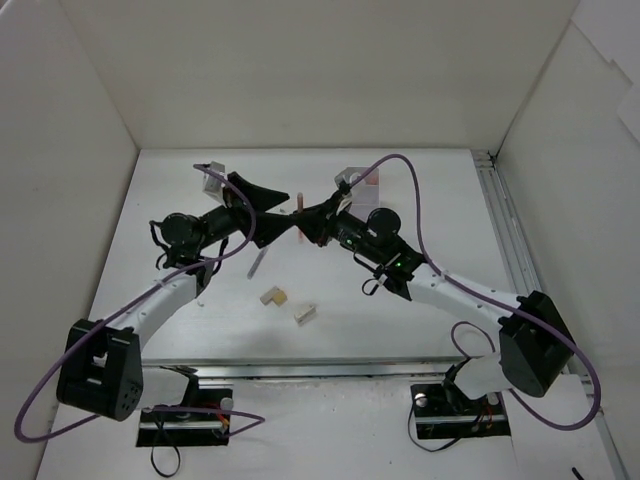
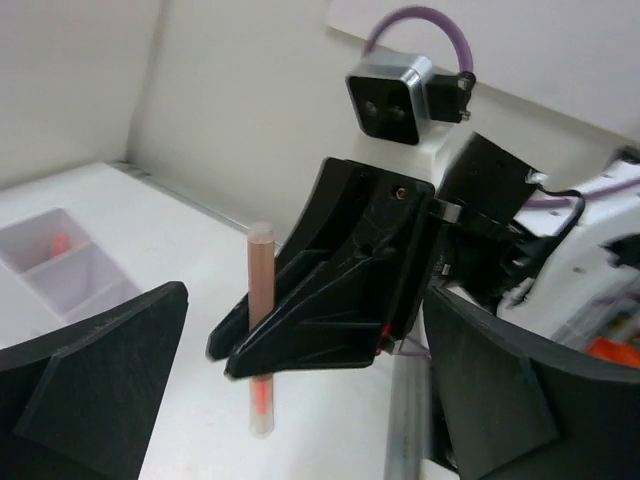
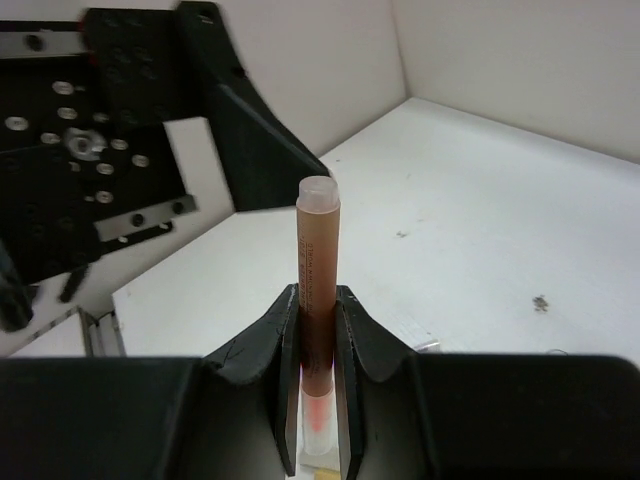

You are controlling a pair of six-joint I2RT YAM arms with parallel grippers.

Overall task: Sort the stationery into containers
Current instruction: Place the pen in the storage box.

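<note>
The right gripper has its fingers closed on a pinkish-brown pen, pinching it near the middle of the barrel so that it stands upright with its pale capped end on top and part of its length clear above the grip. In the left wrist view the same pen hangs in the air above the worktop, its lower end poking out below the black fingers that clamp it. The left gripper faces this hand-to-hand meeting point with its fingers spread wide, one on each side of the pen and the other gripper, touching neither. From above, the two arms meet tip to tip over the far middle of the worktop. A second thin pen lies flat on the worktop nearer the left arm, well apart from the held one. Closer to the arm bases sit a tan L-shaped block and, just beside it to the right, a cream block; the two are not touching. The white divided box stands by the back wall, and something small and pink-orange lies in one of its compartments.
</note>
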